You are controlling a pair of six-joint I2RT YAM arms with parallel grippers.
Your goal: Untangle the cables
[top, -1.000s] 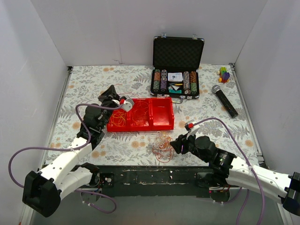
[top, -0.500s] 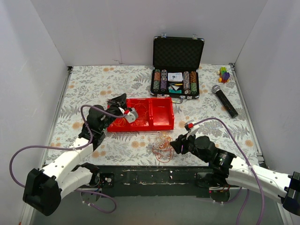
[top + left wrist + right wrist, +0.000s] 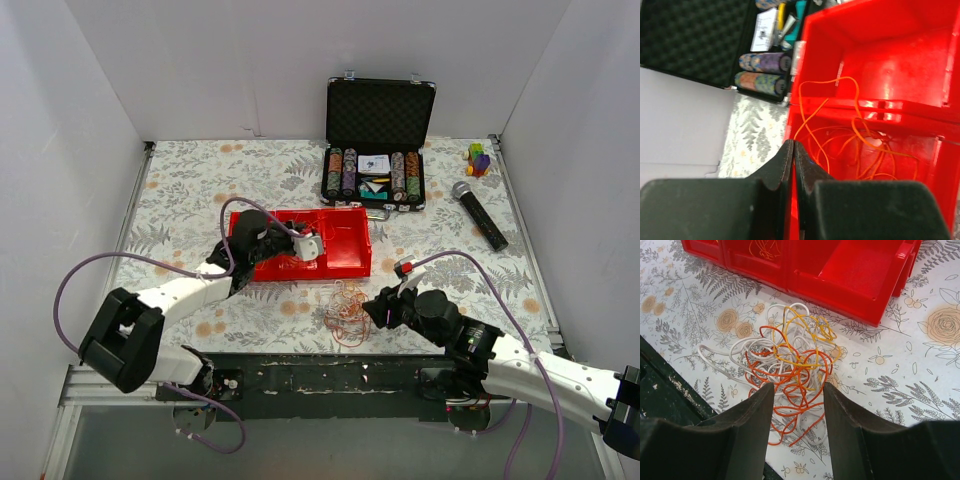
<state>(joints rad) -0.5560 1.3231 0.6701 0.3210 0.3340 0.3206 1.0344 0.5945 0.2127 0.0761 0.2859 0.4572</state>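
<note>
A tangled clump of orange, yellow and white cables [image 3: 345,308] lies on the table in front of the red tray [image 3: 350,268]. In the right wrist view the clump [image 3: 790,355] sits just ahead of my open right gripper [image 3: 797,390], whose jaws straddle its near end; in the top view that gripper [image 3: 380,310] is at the clump's right side. My left gripper [image 3: 283,252] is over the tray's middle. Its jaws [image 3: 793,146] are shut and an orange cable [image 3: 812,112] runs up from their tips. More orange loops [image 3: 865,150] lie in the tray [image 3: 920,30].
An open black case of poker chips [image 3: 378,150] stands behind the tray and shows in the left wrist view [image 3: 695,35]. A microphone [image 3: 480,215] and coloured blocks [image 3: 479,158] lie at the back right. White walls enclose the table.
My left arm has swung right, from the tray's left end to over its middle. The right arm and the clump have not moved.
</note>
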